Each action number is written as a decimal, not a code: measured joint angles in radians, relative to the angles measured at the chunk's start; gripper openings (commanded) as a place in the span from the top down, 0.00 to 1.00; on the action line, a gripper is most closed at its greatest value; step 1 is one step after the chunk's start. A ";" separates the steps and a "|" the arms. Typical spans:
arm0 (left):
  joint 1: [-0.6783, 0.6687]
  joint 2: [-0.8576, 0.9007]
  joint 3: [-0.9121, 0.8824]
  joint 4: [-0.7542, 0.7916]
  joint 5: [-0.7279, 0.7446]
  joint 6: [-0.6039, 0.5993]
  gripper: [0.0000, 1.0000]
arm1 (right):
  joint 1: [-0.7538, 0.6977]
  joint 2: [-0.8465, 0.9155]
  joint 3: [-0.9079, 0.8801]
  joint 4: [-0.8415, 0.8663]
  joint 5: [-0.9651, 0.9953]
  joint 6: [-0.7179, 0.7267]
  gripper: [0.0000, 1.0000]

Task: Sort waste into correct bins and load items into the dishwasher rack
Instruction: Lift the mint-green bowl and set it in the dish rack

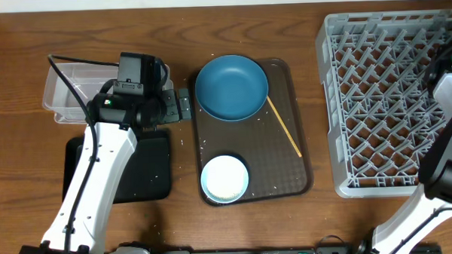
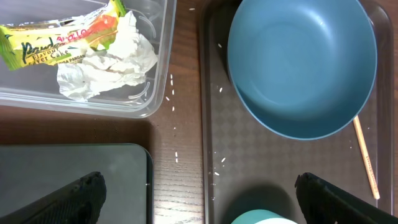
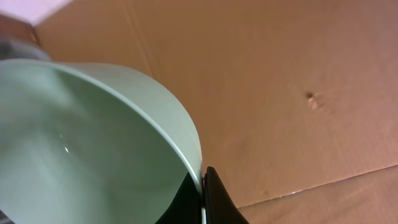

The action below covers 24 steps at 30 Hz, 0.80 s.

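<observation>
L arm reaches over the table's left side. The left gripper point(image 2: 199, 208) is spread wide w/ nothing between its fingers point(image 2: 68, 199), hanging over the strip of wooden table point(image 1: 182, 166) btwn the shallow black rectangular tray point(image 2: 74, 177) and the brown serving tray point(image 1: 292, 177).

The clear plastic rectangular tub point(image 2: 158, 74) holds the yellow-green-orange snack wrapper point(image 2: 59, 40) and the crumpled white tissue point(image 2: 106, 65), touching. Loose white rice grains point(image 2: 176, 157) lie scattered on table and serving tray.

On that tray: deep-blue round dish point(image 1: 231, 87) at the far end, white round bowl point(image 1: 225, 178) at the near end, thin wooden stick point(image 1: 284, 126) just beside the dish.

R arm is over the right edge of the light-grey plastic rack point(image 1: 376, 99). The right gripper point(image 3: 204, 198) is pinched tight on the rim of the mint-green round bowl point(image 3: 81, 155), which is tilted.
</observation>
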 measured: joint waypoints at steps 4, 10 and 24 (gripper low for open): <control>0.000 0.000 0.000 0.000 0.000 0.000 0.00 | -0.024 0.048 0.000 0.025 0.013 -0.050 0.99; 0.000 0.000 0.000 0.000 0.000 0.000 0.00 | -0.034 0.100 0.000 0.015 0.026 -0.061 0.99; 0.000 0.000 0.000 0.000 0.000 0.000 0.00 | 0.024 0.101 0.009 -0.351 0.165 0.208 0.39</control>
